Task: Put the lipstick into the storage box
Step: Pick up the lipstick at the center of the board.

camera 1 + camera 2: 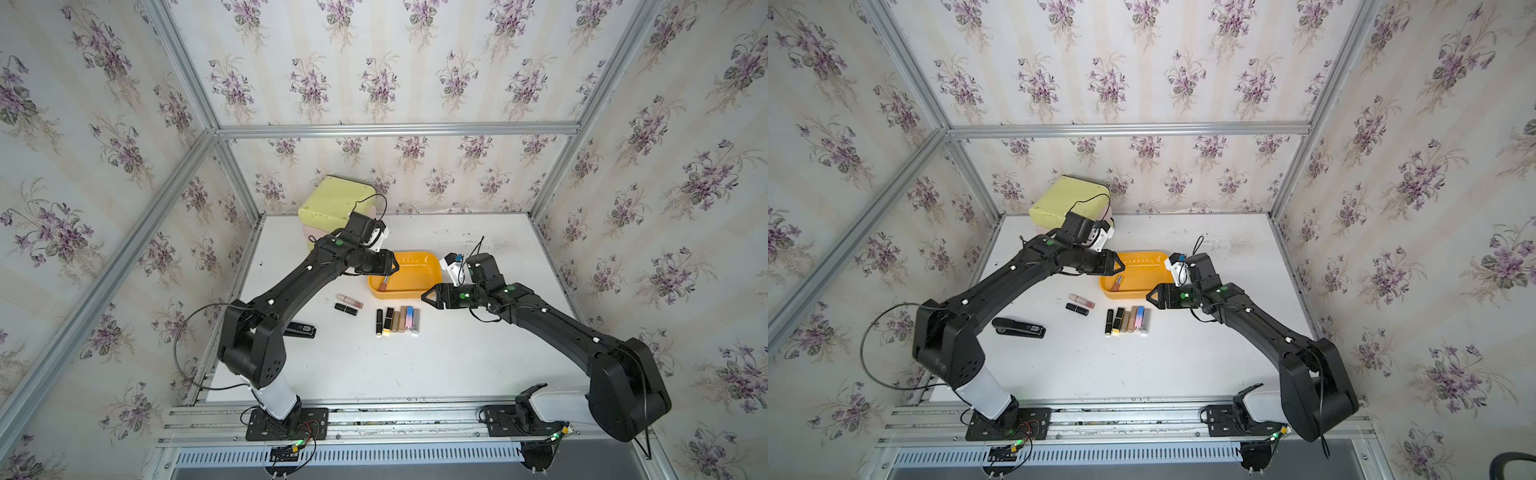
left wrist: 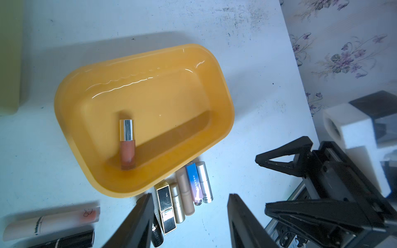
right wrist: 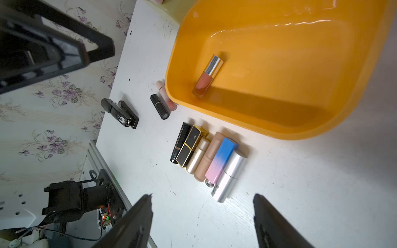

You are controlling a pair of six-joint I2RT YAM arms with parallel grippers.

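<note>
- The black stapler (image 3: pixel 120 113) has a small white label with "50" on it. You can see this in the right wrist view.
- The thin black lipstick tube (image 3: pixel 180 142) has gold letters down its side. They look like "COCO" at the end. The first letters are too blurry to read.
- The silver lipstick tube (image 3: pixel 231 176) has small dark letters near its bottom end. They are too small to read.
- The pale pink lip gloss tube (image 2: pixel 51 223) has tiny black letters and a little drawing. They are too blurry to read.

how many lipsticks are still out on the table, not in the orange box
8. Six lie side by side in a row in front of the storage box; a pale pink tube and a black one lie together toward the stapler. None looks hidden.
</note>
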